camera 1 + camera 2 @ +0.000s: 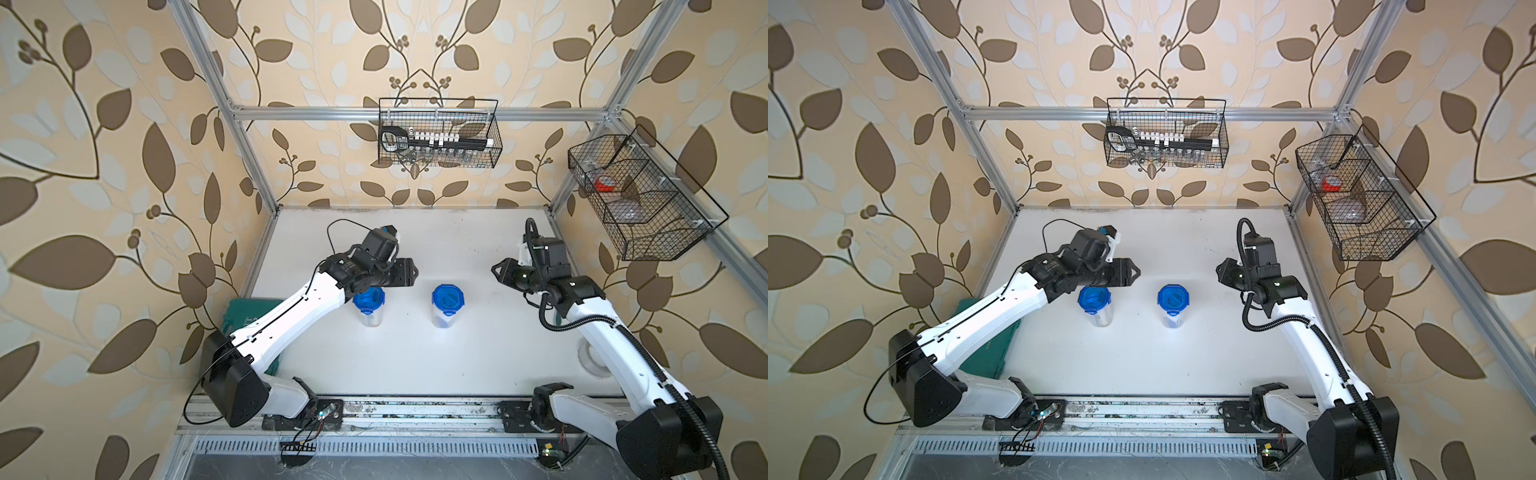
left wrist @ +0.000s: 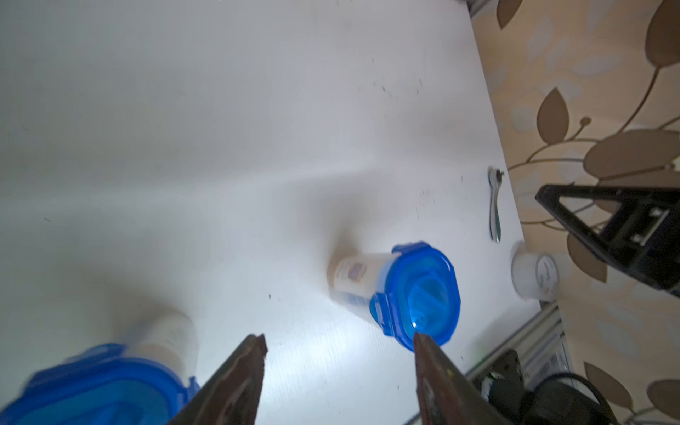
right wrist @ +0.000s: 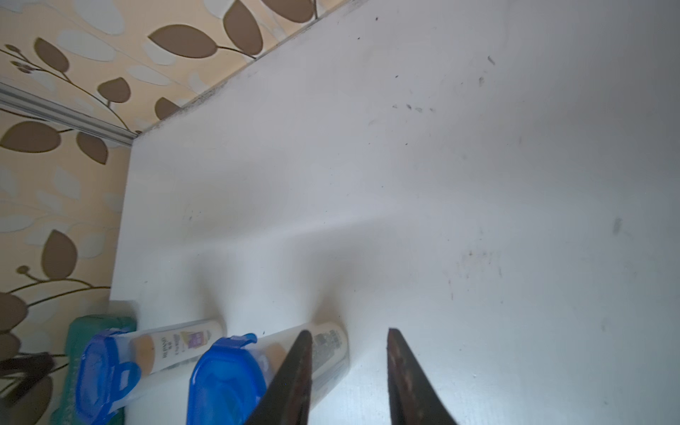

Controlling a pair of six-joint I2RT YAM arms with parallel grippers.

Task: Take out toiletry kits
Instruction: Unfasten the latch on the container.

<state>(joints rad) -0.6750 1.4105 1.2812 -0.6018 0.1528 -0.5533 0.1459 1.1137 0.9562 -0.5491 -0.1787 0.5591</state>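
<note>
You have two clear jars standing upright on the white surface [image 1: 415,365], side by side and apart from each other, each closed with a blue four-tabbed lid: the left jar [image 1: 368,307] and the right jar [image 1: 448,305]. The toiletry kits are inside them. In the right wrist view you can see a white labelled bottle with an orange cap [image 3: 173,346] through the wall of the left jar, and a dark-labelled white bottle [image 3: 329,344] in the right jar.

Your left tool [image 2: 338,349] hangs above the surface just behind the left jar, pointing toward the middle. Its fingers [image 2: 239,371] stand apart with nothing between them; the right jar's lid [image 2: 419,294] shows just past one fingertip.

Your right tool [image 3: 347,344] hovers off to the right of the right jar, pointing toward it, well short of contact. Its fingers [image 3: 294,368] are also apart and hold nothing.

A green hard case [image 1: 245,311] lies at the left edge of the surface under the left arm. A ratchet wrench and a white roll of tape lie near the right edge. Two wire baskets hang on the frame, one at the back [image 1: 438,133] and one on the right [image 1: 640,199].
</note>
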